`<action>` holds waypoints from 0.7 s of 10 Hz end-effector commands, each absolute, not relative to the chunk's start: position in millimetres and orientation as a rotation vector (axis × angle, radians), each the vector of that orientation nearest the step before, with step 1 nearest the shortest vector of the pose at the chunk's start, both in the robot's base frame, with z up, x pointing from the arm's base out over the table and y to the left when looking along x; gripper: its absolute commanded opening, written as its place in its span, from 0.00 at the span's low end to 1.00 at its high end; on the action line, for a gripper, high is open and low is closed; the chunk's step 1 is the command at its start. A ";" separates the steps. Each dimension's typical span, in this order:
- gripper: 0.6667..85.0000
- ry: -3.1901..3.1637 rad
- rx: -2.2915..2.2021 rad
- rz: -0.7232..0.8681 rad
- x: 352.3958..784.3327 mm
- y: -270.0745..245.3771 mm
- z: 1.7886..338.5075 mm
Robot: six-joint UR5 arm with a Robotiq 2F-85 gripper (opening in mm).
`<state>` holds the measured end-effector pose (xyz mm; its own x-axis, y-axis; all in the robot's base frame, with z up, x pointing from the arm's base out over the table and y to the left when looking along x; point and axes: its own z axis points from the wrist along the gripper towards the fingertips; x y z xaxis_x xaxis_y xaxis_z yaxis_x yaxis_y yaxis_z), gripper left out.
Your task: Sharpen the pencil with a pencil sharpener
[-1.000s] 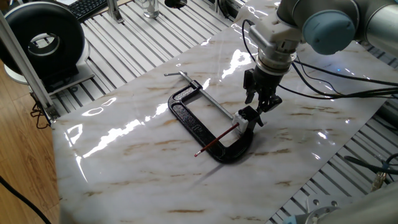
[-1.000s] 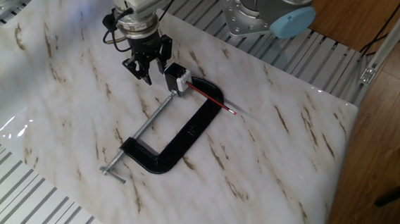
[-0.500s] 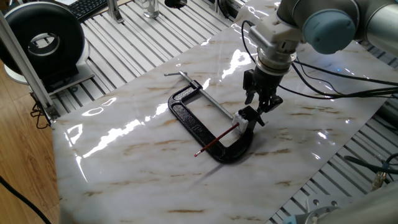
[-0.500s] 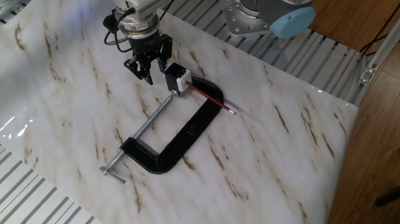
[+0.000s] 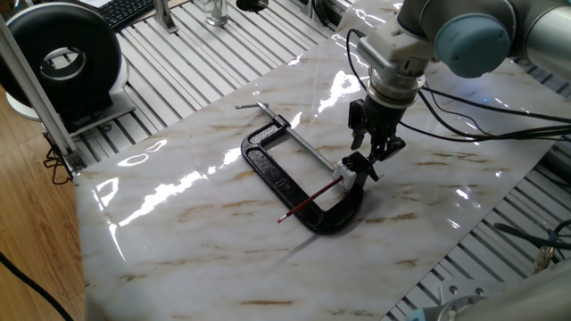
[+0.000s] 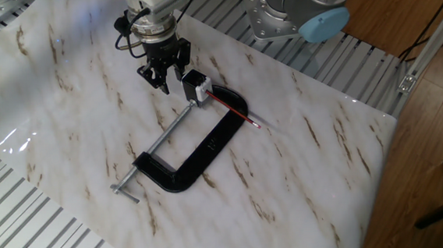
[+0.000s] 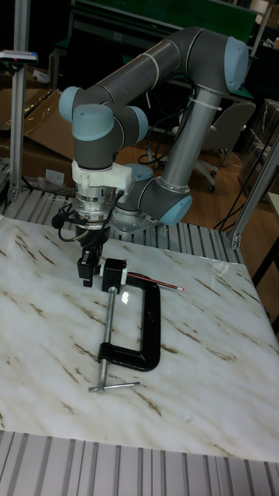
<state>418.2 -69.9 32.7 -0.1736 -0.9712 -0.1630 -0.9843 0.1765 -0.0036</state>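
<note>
The red pencil (image 5: 309,201) lies across the black C-clamp (image 5: 278,178), one end in the small whitish pencil sharpener (image 5: 346,175) held at the clamp's screw end. In the other fixed view the pencil (image 6: 233,111) runs right from the sharpener (image 6: 203,90). My gripper (image 5: 373,148) hovers just behind and above the sharpener, fingers pointing down and apart, nothing between them. It also shows in the other fixed view (image 6: 163,78) and the tall view (image 7: 91,267), left of the sharpener block (image 7: 115,270) and the pencil (image 7: 157,282).
The clamp (image 6: 196,155) lies flat mid-slab on the marble top (image 5: 196,223), its silver screw rod (image 6: 160,144) and T-handle pointing away from the arm. A black round device (image 5: 62,58) stands off the slab at far left. Cables trail at the right (image 5: 482,125).
</note>
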 end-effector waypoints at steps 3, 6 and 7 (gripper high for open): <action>0.54 2.310 -1.920 0.137 419.1 -76.8 31.9; 0.51 2.331 -1.895 0.120 418.5 -80.7 32.0; 0.51 2.345 -1.889 0.107 418.9 -83.4 31.6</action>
<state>416.9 -80.2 30.4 -0.1874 -0.9713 -0.1462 -0.9813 0.1917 -0.0160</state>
